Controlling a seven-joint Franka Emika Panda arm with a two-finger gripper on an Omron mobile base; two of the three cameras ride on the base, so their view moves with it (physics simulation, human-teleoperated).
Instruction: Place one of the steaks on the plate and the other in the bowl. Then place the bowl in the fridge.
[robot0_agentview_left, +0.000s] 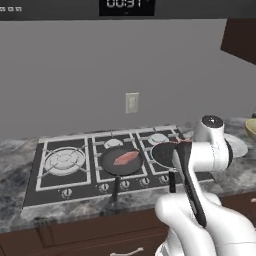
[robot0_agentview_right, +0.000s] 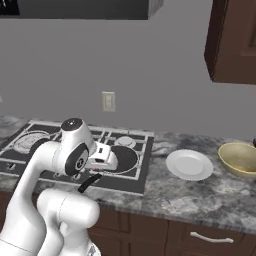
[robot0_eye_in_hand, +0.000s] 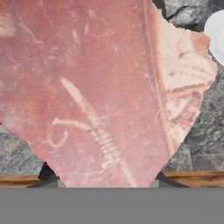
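- two steaks are in play. in the left base view one steak (robot0_agentview_left: 126, 158) lies flat in the black frying pan (robot0_agentview_left: 120, 161) on the stove (robot0_agentview_left: 65, 165), left of the arm; the hand is low over a second pan (robot0_agentview_left: 162, 152) and a bit of red shows at the arm's edge, so i judge the other steak is there.
- in the right base view the gripper (robot0_agentview_right: 111, 159) hangs above the dark pan (robot0_agentview_right: 125, 159) at the stove's right end. the plate (robot0_agentview_right: 189, 164) lies bare on the counter (robot0_agentview_right: 200, 200) just right of the stove edge, and the bowl (robot0_agentview_right: 240, 158) is further right, apart from the plate. between pan and plate the counter is open, so a short move to the right looks free; the upper cabinet (robot0_agentview_right: 232, 40) is well above.
- in the hand view the second steak (robot0_eye_in_hand: 96, 87) covers nearly everything, very close to the camera, with counter and a bit of the white plate (robot0_eye_in_hand: 216, 35) behind it. the fingertips are mostly hidden; it seems to be held between partly closed jaws, but i cannot tell the contact surely.
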